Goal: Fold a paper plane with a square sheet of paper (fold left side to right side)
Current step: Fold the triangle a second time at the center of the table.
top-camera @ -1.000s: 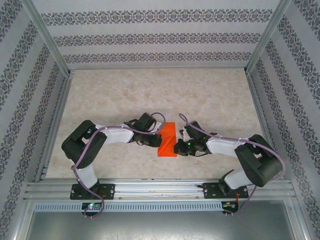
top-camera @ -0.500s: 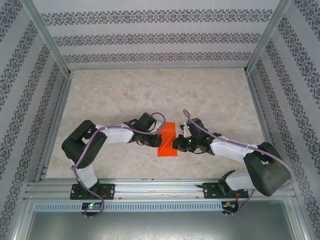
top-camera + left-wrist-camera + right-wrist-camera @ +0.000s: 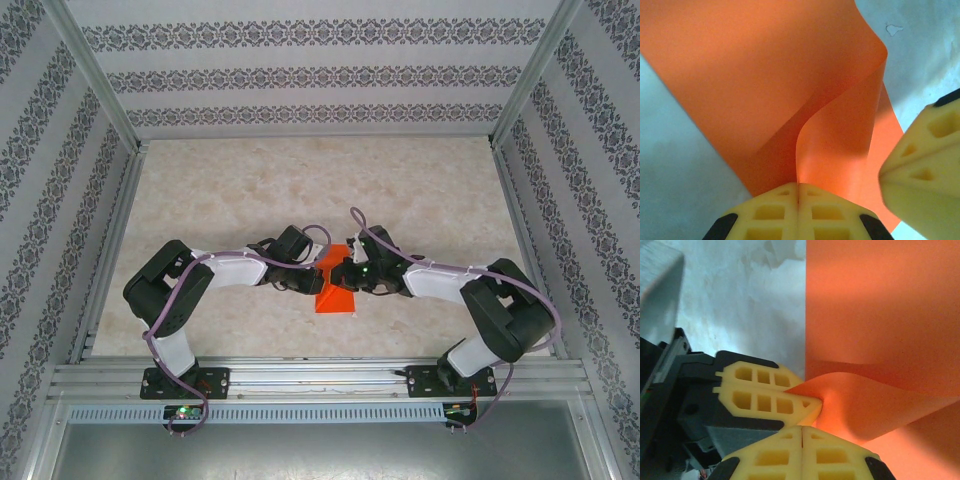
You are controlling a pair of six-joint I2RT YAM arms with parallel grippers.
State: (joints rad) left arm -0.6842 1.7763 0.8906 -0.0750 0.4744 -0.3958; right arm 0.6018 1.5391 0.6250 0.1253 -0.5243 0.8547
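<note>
**Two arms meet over an orange sheet.** Seen from my remote station, both arms reach in over the pale, marbled bench (image 3: 250, 190), inside an enclosure of patterned walls (image 3: 320, 75) and aluminium rails. The square sheet of paper (image 3: 337, 300), bright orange-red, lies on the bench between the arms, closer to the near edge than to the far wall. It is partly folded, and from above it reads as a narrow shape. Its middle is hidden under the two wrists.

The left tool (image 3: 313, 277) comes in from the left and the right tool (image 3: 342, 275) from the right. They sit just beside each other above the paper.

In my left wrist view, the left tool (image 3: 798, 192) has its yellow fingers pressed flat together. A raised curl of the paper (image 3: 765, 75) runs down into the seam between them, so this tool is pinching the sheet. Beyond the curl, the paper spreads over the pale bench. One yellow finger (image 3: 925, 160) of the right tool stands at the right edge of this view, over the paper's border.

In my right wrist view, the right tool (image 3: 801, 432) has its fingers closed tight, pad against pad. A lifted flap of the paper (image 3: 880, 315) sits right at its tips, and I cannot tell whether any of it is caught between them. To the left, the left tool's fingers (image 3: 760, 390) clamp a corner of that flap and almost touch the right tool.
</note>
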